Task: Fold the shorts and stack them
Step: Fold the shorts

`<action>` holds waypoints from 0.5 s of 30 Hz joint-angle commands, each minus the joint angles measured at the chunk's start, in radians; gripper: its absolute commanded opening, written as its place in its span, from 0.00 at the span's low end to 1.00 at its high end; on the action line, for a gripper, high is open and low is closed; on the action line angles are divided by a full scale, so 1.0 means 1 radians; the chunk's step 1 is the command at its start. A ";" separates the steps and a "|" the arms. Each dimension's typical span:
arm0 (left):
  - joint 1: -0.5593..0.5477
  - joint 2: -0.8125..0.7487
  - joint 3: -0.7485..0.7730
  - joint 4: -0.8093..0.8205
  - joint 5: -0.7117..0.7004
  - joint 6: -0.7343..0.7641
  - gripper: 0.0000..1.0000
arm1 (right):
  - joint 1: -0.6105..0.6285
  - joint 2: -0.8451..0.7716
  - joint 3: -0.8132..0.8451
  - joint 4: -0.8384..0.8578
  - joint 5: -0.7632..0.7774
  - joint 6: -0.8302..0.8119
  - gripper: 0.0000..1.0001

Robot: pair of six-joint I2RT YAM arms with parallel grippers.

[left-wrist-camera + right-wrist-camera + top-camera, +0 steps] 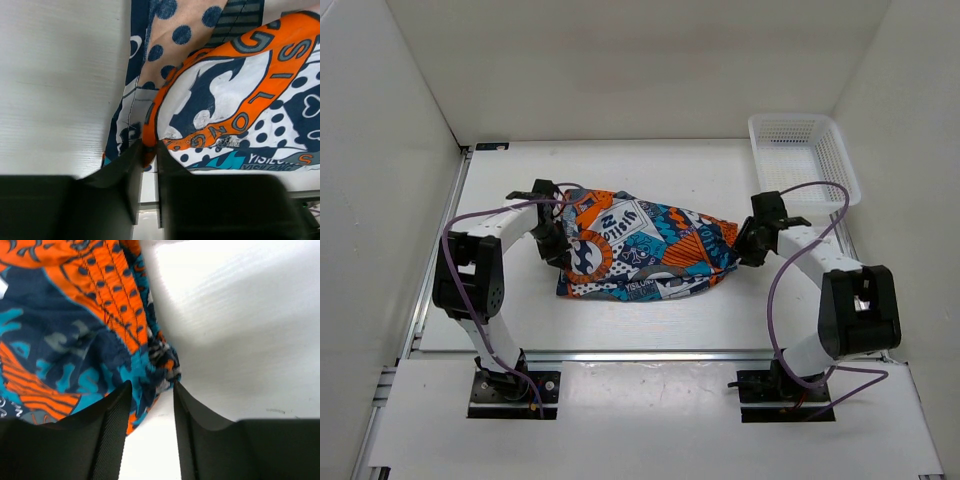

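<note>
Orange and teal cloth covers part of both wrist views. The shorts (pixel 645 250) lie in the middle of the table (pixel 670 170), stretched from left to right between my two arms. They are wrinkled and not yet folded. The white basket (pixel 840 165) stands at the far right corner, well apart from them.

My left gripper (pixel 552 242) is at the left end of the shorts. In its wrist view the fingers (pixel 131 167) are almost together, and a thin piece of the orange edge is pinched at their tips, so I judge it is closed on the cloth. My right gripper (pixel 752 243) is at the right end. There the fingers (pixel 117 415) stand on both sides of a bunched corner with a clear gap between them. Whether they press the cloth or only surround it I cannot tell, because the view is too close.

What worries me is the grip. The left bite is very small, only at the hem, and this soft fabric could slide out when I lift. If the right side is not really holding, only one end will rise and the shorts will drag and twist — the fold would then come out crooked. I would check both holds before I move.
</note>
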 commanded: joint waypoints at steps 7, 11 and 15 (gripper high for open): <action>-0.003 -0.017 0.001 0.026 0.044 0.021 0.11 | 0.006 0.112 0.105 -0.014 0.016 -0.034 0.07; -0.003 -0.027 0.055 -0.011 0.044 0.021 0.11 | 0.006 0.089 0.156 -0.043 0.027 -0.044 0.00; 0.019 -0.104 0.205 -0.116 0.044 0.039 0.11 | 0.006 0.056 0.252 -0.106 0.065 -0.066 0.00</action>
